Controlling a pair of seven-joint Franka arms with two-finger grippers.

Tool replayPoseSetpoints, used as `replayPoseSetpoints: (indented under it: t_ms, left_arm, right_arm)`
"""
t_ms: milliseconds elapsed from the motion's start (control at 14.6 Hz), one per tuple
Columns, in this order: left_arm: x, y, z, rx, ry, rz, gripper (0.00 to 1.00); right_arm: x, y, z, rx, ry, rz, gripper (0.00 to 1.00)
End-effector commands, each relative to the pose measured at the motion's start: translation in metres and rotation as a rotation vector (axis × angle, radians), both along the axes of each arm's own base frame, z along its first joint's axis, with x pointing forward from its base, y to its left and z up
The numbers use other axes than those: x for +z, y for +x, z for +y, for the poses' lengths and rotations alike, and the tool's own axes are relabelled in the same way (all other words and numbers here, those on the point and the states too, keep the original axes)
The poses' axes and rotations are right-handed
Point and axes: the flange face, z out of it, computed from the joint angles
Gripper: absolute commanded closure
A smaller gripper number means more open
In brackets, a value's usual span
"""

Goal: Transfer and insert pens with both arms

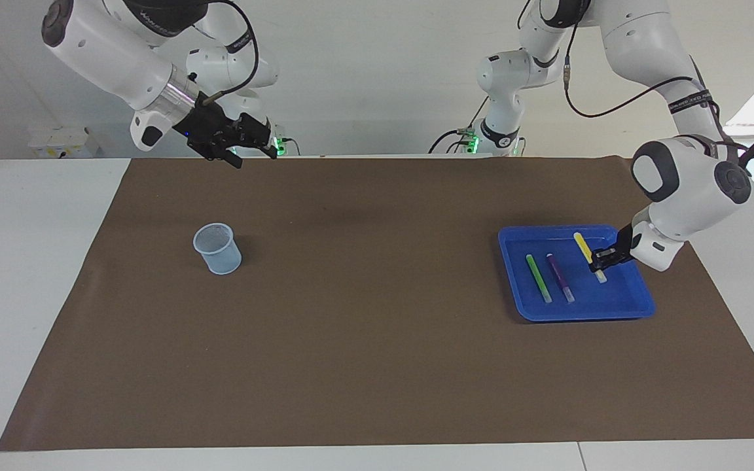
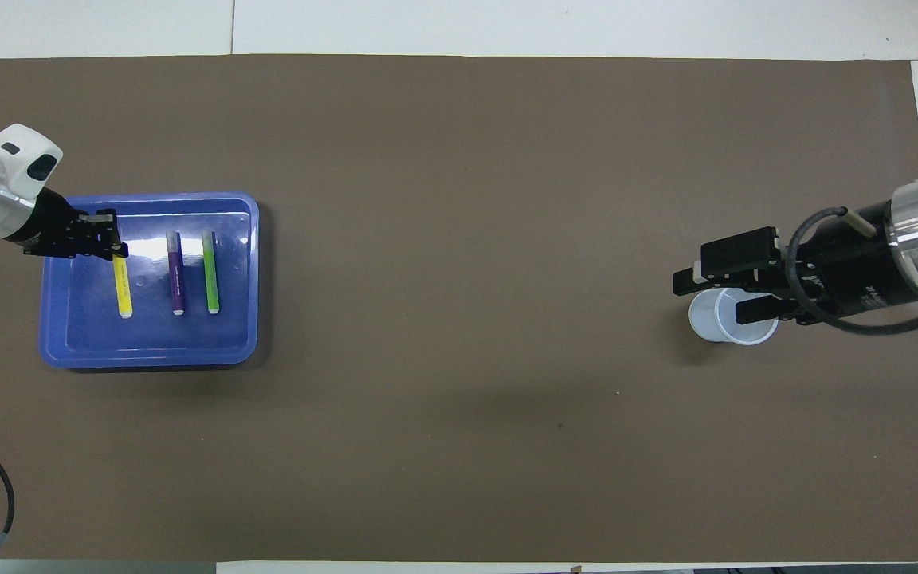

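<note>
Pens are the job, and none has reached the cup (image 1: pixel 218 248) yet. My left jaws (image 1: pixel 601 260) are pressed shut on the yellow pen (image 1: pixel 584 247), pinching it near its pale cap end over the blue tray (image 1: pixel 580 313) at the left arm's end of the tabletop (image 1: pixel 377 366). It looks lifted well clear of the tray floor and tilted. Green pen (image 1: pixel 538 277) and purple pen (image 1: pixel 559 277) lie flat in the tray side by side, apart from each other, both untouched.

My right jaws (image 1: pixel 251 140) hang spread and empty, high over the brown mat (image 1: pixel 377 366), up toward the right arm's end. From above they overlap the cup's rim, but the facing view shows them well clear of it.

By my reckoning this is the first pen's pickup, barely begun. Left to do: carry the yellow pen toward the middle, pass it to the right jaws, drop it into the cup, then repeat for the other two. The cup stands upright and appears empty.
</note>
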Motion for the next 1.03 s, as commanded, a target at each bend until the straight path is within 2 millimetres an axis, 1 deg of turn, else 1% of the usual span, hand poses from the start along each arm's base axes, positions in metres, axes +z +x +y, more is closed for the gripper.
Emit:
replayPoseSetpoints:
  t_ms: [0,137,343,480,548,617,754,822,891,959]
  left_arm:
    - [0.046,-0.002,-0.039,0.125,-0.017,0.058,1.00]
    - [0.073,-0.011,-0.069,0.275,-0.059,0.097,1.00]
    - [0.108,-0.030,-0.131,0.519,-0.053,0.137,1.00]
    - [0.136,-0.045,-0.169,0.705,-0.074,0.158,1.00]
    - [0.147,-0.053,-0.183,0.779,-0.094,0.179,1.00]
    - [0.154,-0.055,-0.190,0.856,-0.131,0.222,1.00]
    - [0.163,-0.059,-0.203,1.008,-0.197,0.317,1.00]
    - [0.164,-0.064,-0.221,1.045,-0.215,0.345,1.00]
    - [0.166,-0.066,-0.230,1.100,-0.233,0.371,1.00]
    - [0.162,-0.070,-0.244,1.158,-0.240,0.402,1.00]
  right_arm:
    - [-0.004,-0.011,0.005,-0.125,0.085,0.020,0.00]
    - [-0.012,-0.017,0.005,-0.156,0.138,0.027,0.00]
    - [-0.018,-0.022,0.008,-0.220,0.226,0.025,0.00]
    - [-0.023,-0.024,0.009,-0.253,0.255,0.041,0.00]
    - [-0.022,-0.024,0.011,-0.265,0.260,0.051,0.00]
    - [-0.020,-0.024,0.013,-0.283,0.273,0.056,0.00]
    - [-0.019,-0.024,0.038,-0.280,0.275,0.045,0.00]
    - [-0.017,-0.024,0.051,-0.287,0.273,0.032,0.00]
    - [-0.016,-0.024,0.062,-0.293,0.272,0.022,0.00]
    - [-0.016,-0.026,0.075,-0.295,0.270,0.014,0.00]
